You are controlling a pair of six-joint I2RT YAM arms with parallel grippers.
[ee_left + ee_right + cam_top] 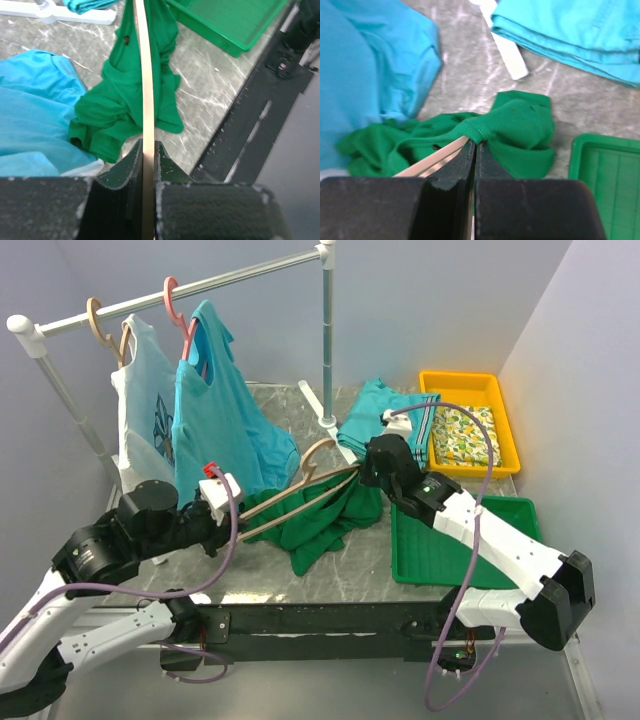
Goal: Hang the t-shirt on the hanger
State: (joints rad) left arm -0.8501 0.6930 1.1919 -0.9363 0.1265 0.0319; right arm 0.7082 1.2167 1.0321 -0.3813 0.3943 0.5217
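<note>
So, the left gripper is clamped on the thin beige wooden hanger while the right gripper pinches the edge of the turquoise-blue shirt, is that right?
Not quite. The right wrist view shows the right gripper pinching the ribbed edge of the plain dark green t-shirt, not the turquoise-blue shirt. The left gripper is indeed clamped on the thin beige hanger.

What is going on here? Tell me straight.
The two arms are dressing the beige hanger with the green t-shirt. The left arm's jaws are shut on one hanger shoulder, holding it above the marbled table. The right arm's jaws pinch the shirt's ribbed edge at the hanger's other end. Most of the shirt hangs bunched down to the table.
</note>
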